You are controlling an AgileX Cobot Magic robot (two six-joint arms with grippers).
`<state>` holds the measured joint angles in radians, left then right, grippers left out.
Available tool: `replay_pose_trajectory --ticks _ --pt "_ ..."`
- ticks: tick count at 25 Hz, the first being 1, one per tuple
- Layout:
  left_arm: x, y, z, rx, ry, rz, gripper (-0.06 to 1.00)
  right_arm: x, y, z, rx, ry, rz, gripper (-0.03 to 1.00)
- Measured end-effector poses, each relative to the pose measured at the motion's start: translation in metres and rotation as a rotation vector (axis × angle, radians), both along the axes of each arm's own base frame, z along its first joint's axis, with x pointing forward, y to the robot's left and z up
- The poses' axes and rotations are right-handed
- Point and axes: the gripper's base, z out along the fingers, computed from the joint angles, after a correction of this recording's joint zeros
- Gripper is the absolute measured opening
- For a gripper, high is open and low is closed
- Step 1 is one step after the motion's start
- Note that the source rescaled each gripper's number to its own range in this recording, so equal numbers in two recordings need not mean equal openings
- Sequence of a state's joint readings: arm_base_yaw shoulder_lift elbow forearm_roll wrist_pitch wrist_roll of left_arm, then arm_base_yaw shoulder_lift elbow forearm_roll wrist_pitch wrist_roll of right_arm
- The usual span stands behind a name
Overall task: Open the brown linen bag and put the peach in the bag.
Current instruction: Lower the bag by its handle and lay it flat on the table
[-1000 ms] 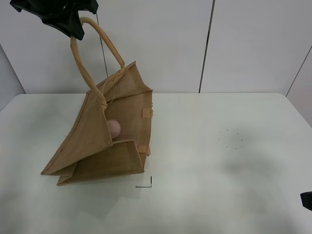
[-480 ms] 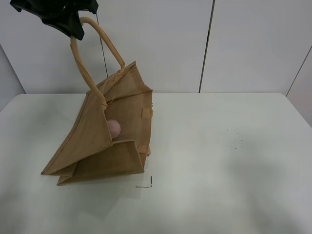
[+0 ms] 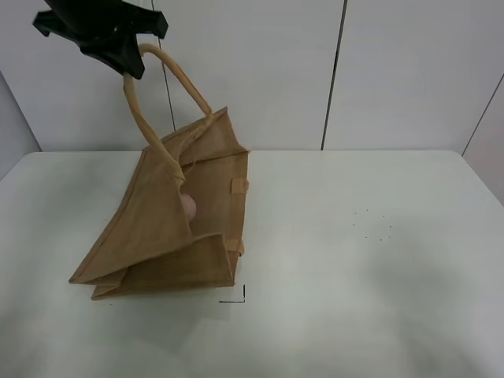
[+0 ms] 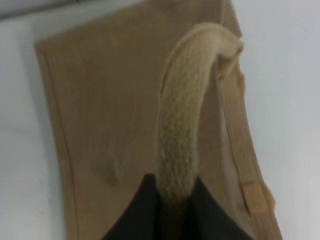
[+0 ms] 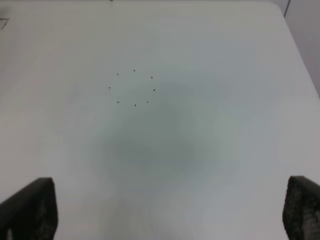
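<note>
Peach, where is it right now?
In the exterior high view, left of centre, the peach sits inside the brown linen bag, partly hidden by its near wall; the left gripper holds the handle up.

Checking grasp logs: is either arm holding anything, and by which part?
Left gripper holds the brown linen bag by one loop handle; right gripper is open, empty.

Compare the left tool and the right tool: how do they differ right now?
The left tool is shut on the handle of the brown linen bag; the right tool is open and empty. The left tool is raised high, holding the bag's mouth up; the right tool faces the table, outside the exterior view. Both are dark.
</note>
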<state>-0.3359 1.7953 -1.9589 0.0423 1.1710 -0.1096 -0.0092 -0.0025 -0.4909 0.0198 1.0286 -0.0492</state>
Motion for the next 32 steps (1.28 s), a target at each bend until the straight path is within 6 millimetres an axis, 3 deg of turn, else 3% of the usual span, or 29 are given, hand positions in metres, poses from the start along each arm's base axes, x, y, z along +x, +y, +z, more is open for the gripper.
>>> replay_pose_trajectory --ticks 10,12,15,17,20,26,32 --pt "0.056 -0.028 -0.135 0.0 0.261 -0.018 0.04 0.0 0.0 0.0 0.001 0.0 0.0 1.0" --pt "0.063 -0.031 -0.159 0.013 0.299 -0.019 0.15 0.0 0.0 0.0 0.001 0.0 0.0 1.0" --pt "0.068 -0.032 -0.185 0.033 0.36 -0.016 0.5 0.0 0.0 0.0 0.001 0.0 0.0 1.0" --pt "0.068 -0.032 -0.19 0.032 0.374 -0.001 0.73 0.0 0.0 0.0 0.004 0.0 -0.002 1.0" --pt "0.068 -0.032 -0.187 0.029 0.371 0.005 0.85 0.0 -0.001 0.0 0.001 0.0 -0.008 1.0" --pt "0.07 -0.021 -0.162 0.085 0.35 0.025 0.88 0.0 -0.001 0.0 -0.001 0.0 -0.009 1.0" --pt "0.088 0.03 -0.142 0.163 0.28 0.154 0.89 0.0 -0.001 0.0 -0.001 0.0 -0.009 1.0"
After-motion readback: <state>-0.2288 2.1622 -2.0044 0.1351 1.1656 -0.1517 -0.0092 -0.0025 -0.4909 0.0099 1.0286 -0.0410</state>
